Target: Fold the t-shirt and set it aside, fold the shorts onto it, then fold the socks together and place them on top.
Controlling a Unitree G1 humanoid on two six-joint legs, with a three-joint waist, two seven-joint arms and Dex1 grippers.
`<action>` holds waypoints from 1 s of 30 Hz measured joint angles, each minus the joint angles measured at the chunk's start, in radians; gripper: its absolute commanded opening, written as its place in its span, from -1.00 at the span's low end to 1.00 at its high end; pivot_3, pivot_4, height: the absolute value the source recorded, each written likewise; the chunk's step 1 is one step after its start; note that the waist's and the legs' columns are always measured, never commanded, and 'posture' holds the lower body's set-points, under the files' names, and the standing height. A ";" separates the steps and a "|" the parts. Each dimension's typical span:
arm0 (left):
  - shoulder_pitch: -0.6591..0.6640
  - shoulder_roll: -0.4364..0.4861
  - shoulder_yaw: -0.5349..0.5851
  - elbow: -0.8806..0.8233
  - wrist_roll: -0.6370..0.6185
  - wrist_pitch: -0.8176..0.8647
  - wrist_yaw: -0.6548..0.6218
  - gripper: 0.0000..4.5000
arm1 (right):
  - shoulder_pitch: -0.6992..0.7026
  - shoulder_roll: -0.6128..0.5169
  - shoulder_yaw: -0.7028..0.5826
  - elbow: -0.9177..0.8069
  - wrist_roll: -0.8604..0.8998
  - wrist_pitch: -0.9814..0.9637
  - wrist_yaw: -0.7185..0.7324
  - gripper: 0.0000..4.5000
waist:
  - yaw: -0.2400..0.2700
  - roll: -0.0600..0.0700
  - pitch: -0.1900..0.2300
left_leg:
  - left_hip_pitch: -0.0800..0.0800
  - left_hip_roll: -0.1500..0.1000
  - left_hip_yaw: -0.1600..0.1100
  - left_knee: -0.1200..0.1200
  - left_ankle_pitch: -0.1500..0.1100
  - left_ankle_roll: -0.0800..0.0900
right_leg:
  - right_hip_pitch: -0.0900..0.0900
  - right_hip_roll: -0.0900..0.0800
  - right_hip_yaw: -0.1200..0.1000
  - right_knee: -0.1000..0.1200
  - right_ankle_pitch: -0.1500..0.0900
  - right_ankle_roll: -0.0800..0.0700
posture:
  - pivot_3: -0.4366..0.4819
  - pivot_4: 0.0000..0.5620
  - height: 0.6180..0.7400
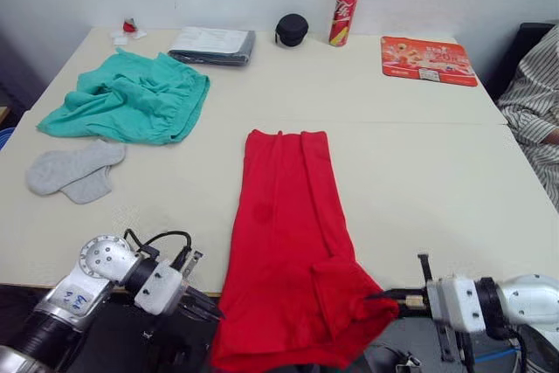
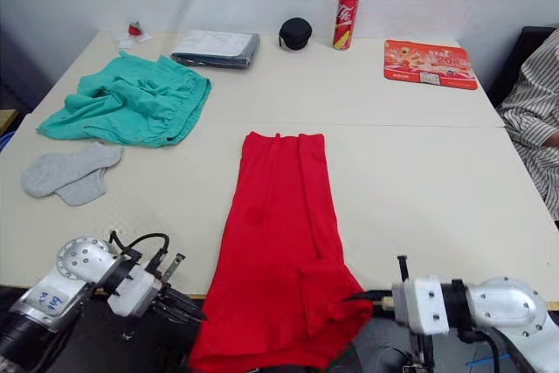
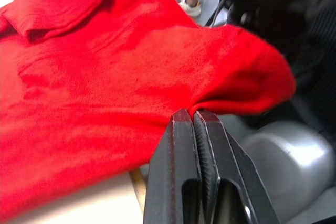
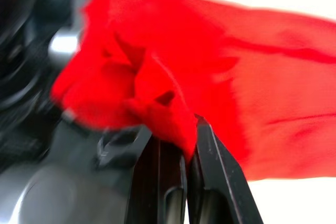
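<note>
Pale tabletop (image 1: 419, 189) backed by a white wall: from the left eye view, the t-shirt (image 1: 284, 242) lies as a long narrow red strip down the middle, its near end spilling over the front edge. The shorts (image 1: 131, 98) sit bunched at the far left, the socks (image 1: 74, 169) just in front of them, well apart from the red cloth. Along the back stand a folded grey cloth (image 1: 212, 44), a black pouch (image 1: 292, 29), a red can (image 1: 344, 14) and a red mat (image 1: 427, 59); a person's striped sleeve (image 1: 534, 102) shows at the right.

Right eye view: the left gripper (image 2: 179, 306) reaches the hanging hem from the left, the right gripper (image 2: 367, 296) from the right.

Left wrist view: its black fingers (image 3: 178, 145) are pressed together, pinching the hem's edge.

Right wrist view: the fingers (image 4: 207, 145) are clamped on a bunched corner of red fabric.

Judging by the drape, the shirt is light, limp and will sag between holds, so the two near corners look like the sensible grip for folding it away from the edge
</note>
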State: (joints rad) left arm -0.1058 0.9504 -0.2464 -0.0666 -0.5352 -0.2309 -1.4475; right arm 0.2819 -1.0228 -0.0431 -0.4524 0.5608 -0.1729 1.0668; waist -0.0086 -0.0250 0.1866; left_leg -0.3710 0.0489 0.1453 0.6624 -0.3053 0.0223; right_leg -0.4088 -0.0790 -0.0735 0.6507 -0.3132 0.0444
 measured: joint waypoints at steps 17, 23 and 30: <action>-0.650 -0.391 0.200 0.592 -0.041 0.634 0.454 -0.98 | -0.866 0.426 0.079 0.686 -0.062 0.370 -0.243 -1.00 | 0.003 -0.002 0.001 | -0.007 -0.002 0.003 0.003 0.005 -0.007 | -0.006 0.002 -0.002 0.000 0.001 0.002 | -0.05 -0.47 1.00; -0.734 -0.453 0.257 0.789 0.056 0.591 0.560 -0.98 | -1.016 0.531 0.086 0.979 -0.197 0.328 -0.246 -1.00 | -0.017 -0.002 0.001 | -0.021 -0.002 0.003 0.006 0.007 -0.007 | -0.019 0.002 -0.002 0.008 0.001 0.003 | -0.05 -0.47 1.00; -0.721 -0.475 0.320 0.824 0.079 0.588 0.585 -0.98 | -1.033 0.602 0.085 1.049 -0.249 0.263 -0.205 -1.00 | -0.024 -0.002 0.001 | -0.020 -0.001 0.004 0.006 0.008 -0.009 | -0.019 0.002 -0.001 0.009 0.001 0.003 | -0.05 -0.47 1.00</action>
State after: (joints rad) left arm -0.8271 0.4751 0.0733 0.7576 -0.4566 0.3574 -0.8627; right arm -0.7516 -0.4207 0.0417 0.5964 0.3115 0.0896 0.8617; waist -0.0331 -0.0270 0.1878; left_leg -0.3907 0.0475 0.1490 0.6681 -0.2969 0.0138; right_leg -0.4280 -0.0771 -0.0742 0.6598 -0.3120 0.0475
